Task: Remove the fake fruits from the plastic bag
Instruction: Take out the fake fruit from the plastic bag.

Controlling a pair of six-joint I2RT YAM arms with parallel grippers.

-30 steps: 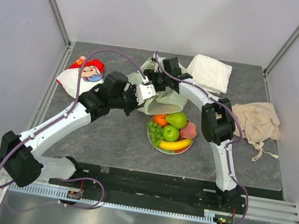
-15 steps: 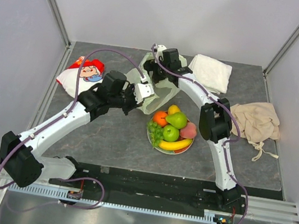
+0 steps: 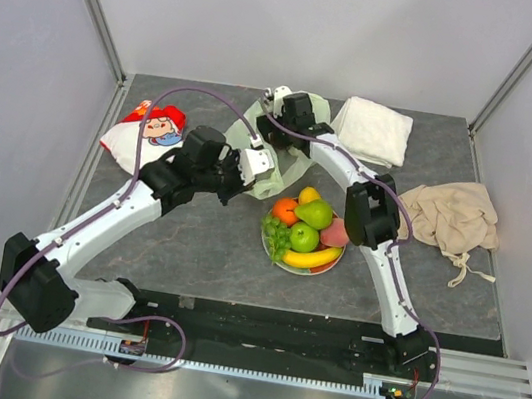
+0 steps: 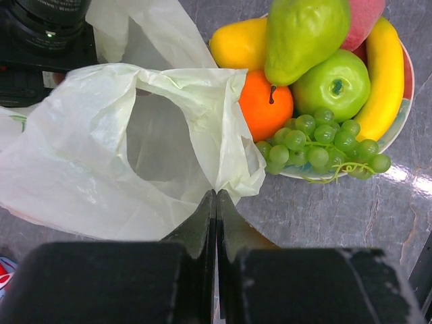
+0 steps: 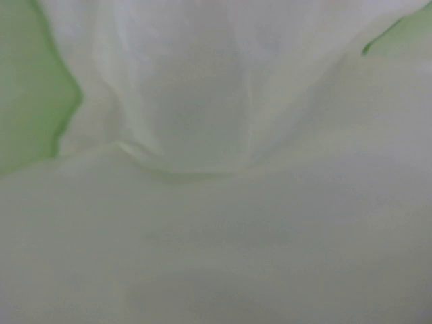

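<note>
The fake fruits lie heaped on a flowered plate: a green pear, a green apple, a banana, an orange, grapes and a peach. The pale-green plastic bag hangs behind the plate, between both grippers. My left gripper is shut on the bag's rim next to the orange. My right gripper is open at the bag's far side. Bag film fills the right wrist view and hides its fingers.
A red-and-white snack packet lies at the back left. A folded white towel lies at the back, right of the bag. A beige cloth bag lies at the right. The plate's rim is close to my left gripper.
My right gripper has moved back. The bag has come off the plate and uncovered a yellow fruit. My left gripper has barely moved.
</note>
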